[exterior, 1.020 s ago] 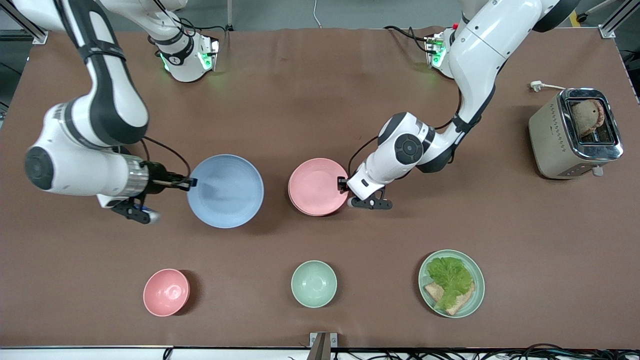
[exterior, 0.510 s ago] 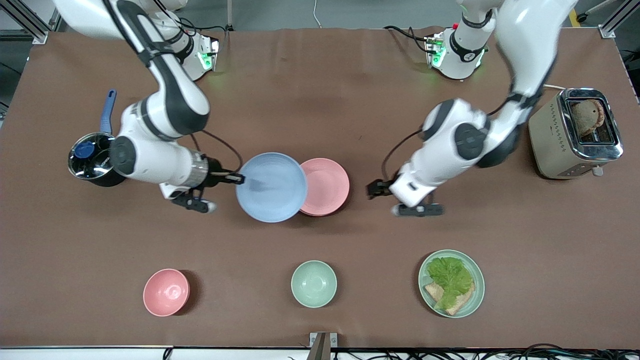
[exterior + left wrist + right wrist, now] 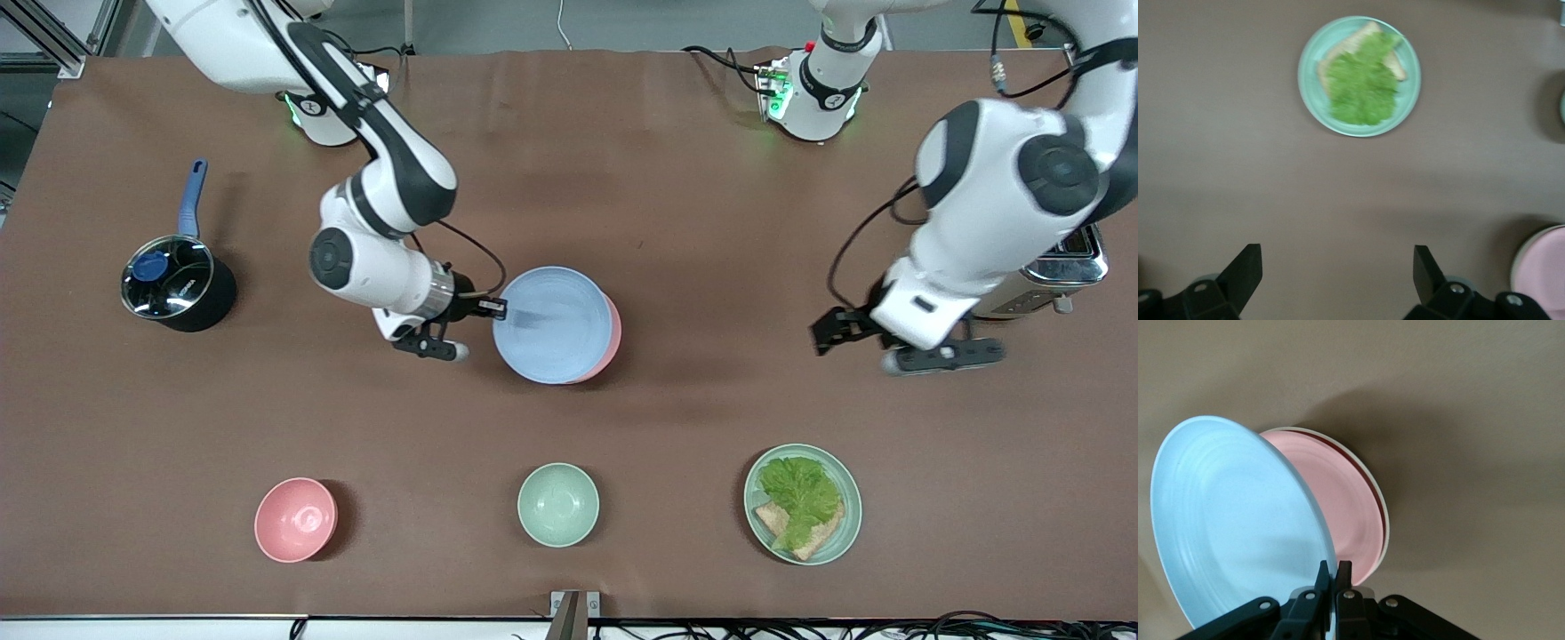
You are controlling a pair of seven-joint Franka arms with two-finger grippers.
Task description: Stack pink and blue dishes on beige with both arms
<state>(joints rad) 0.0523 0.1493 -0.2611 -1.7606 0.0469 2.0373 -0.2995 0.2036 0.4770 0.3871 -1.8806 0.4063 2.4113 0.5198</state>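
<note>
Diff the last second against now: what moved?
The right gripper, shut on the blue plate's rim, carried it toward the left arm's end until it hangs over the pink plate, not yet set down. The left gripper let go of the pink plate and pulled away, jaws open, over bare table. Pink plate, both bowls, lettuce plate unmoved.

- The blue plate (image 3: 553, 324) and pink plate (image 3: 610, 336) looked matt — smooth, faintly ringed.
- The table (image 3: 676, 204), frame centre, wore matt brown cloth.
- The pot (image 3: 176, 286), left of frame, had glossy metal — shiny lid.
</note>
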